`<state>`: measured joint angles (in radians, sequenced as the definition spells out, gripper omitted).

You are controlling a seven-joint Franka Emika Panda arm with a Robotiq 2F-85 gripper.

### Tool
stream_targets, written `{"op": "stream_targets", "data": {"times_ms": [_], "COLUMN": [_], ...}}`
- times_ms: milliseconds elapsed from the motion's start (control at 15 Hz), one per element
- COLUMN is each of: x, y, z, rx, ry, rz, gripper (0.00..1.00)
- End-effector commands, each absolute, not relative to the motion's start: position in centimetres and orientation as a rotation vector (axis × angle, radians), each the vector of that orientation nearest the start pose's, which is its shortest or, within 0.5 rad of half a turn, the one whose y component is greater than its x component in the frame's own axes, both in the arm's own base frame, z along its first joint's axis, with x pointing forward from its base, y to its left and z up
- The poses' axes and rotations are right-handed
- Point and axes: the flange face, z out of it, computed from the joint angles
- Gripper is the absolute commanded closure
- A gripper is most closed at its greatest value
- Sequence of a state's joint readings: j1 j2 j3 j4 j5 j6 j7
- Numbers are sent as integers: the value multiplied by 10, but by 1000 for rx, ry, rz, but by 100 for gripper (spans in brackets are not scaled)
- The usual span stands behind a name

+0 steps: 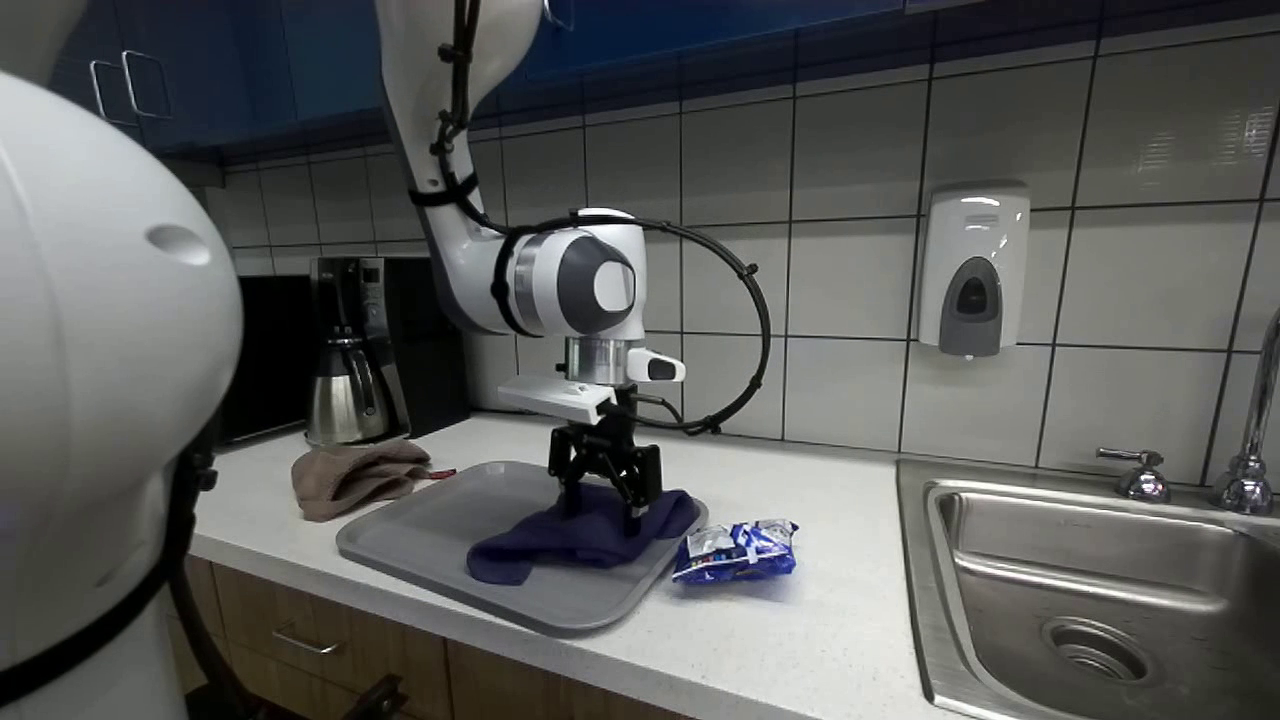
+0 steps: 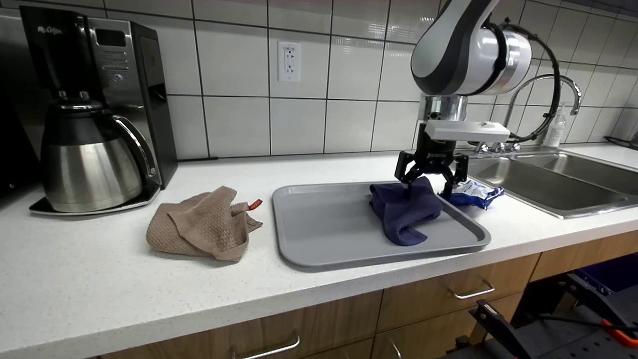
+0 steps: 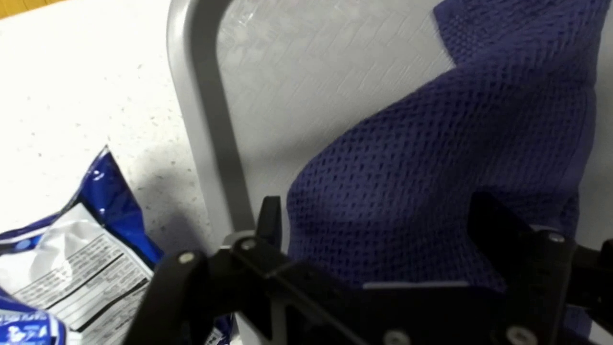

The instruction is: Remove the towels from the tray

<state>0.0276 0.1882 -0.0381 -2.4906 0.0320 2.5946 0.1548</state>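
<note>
Lying on the right part of the tray (image 2: 324, 224), the dark blue towel (image 2: 406, 214) is seen partly between the widely spread fingers of the gripper (image 2: 427, 193).

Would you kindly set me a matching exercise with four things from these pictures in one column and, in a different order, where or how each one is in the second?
Column one
1. purple towel
2. brown towel
3. blue-and-white packet
4. pincer

Column two
A. on the counter, between the tray and the sink
B. on the tray
C. open, pointing down
D. on the counter, between the coffee maker and the tray

Right pairs: 1-B, 2-D, 3-A, 4-C
</note>
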Motion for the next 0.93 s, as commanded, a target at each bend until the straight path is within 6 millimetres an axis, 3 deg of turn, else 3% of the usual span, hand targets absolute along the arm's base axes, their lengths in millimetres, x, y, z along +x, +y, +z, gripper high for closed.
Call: {"op": "stream_targets", "data": {"times_ms": [0,67,133,267,467,867], "x": [480,482,484,486,486,483], "y": [-1,1,2,4,8,10], "z": [199,196,194,190,189,194], "rx": [-3128,-3128,-3127,-3121,-3115,-3107], "ry": [324,318,316,309,302,306], "rz": [125,132,134,140,143,121], "gripper": [0,0,25,32,58,99]}}
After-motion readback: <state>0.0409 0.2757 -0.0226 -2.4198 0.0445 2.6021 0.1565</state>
